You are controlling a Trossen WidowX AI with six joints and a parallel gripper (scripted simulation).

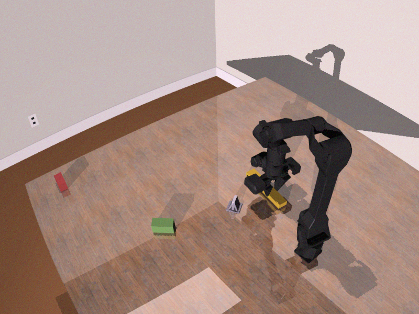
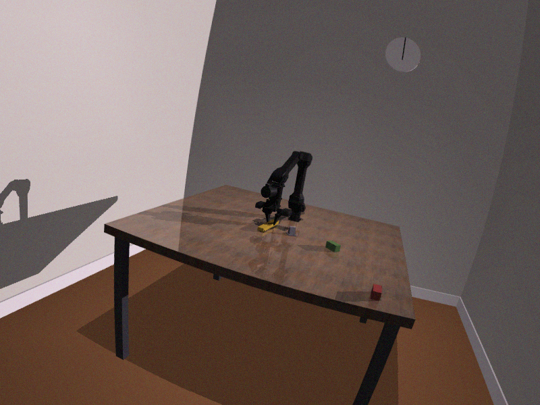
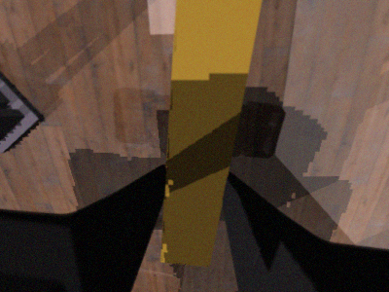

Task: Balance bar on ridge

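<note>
Bar (image 1: 278, 199) (image 2: 268, 227) (image 3: 214, 39) lay low at the table (image 1: 157, 174) (image 2: 216, 243) (image 3: 131, 73), to the right of the ridge (image 1: 234, 201) (image 2: 292, 231) (image 3: 30, 118) in the top view, apart from it. The gripper (image 1: 271, 190) (image 2: 272, 222) (image 3: 195, 174) was pinching it, one finger along each long side, somewhere near mid-length; whether that was dead centre could not be told.

The step in hand seemed to be securing the grip for a lift. Doing it well meant squeezing firmly, rising straight up and watching for an end that dipped. Clearance over the ridge had to come before any sideways travel, since a low bar could knock it over. After that, the bar's middle would need to sit crosswise over the crest, with a slow, even release.

The table was brown wood with a faint sheen, crossed by the arm's shadows. The green block (image 1: 163, 225) (image 2: 333, 246) and red block (image 1: 61, 182) (image 2: 376, 291) stood well apart from the work. Pale and grey walls met behind, with a clock (image 2: 396, 54) on one of them, above a brown floor (image 1: 21, 240) (image 2: 225, 333).
</note>
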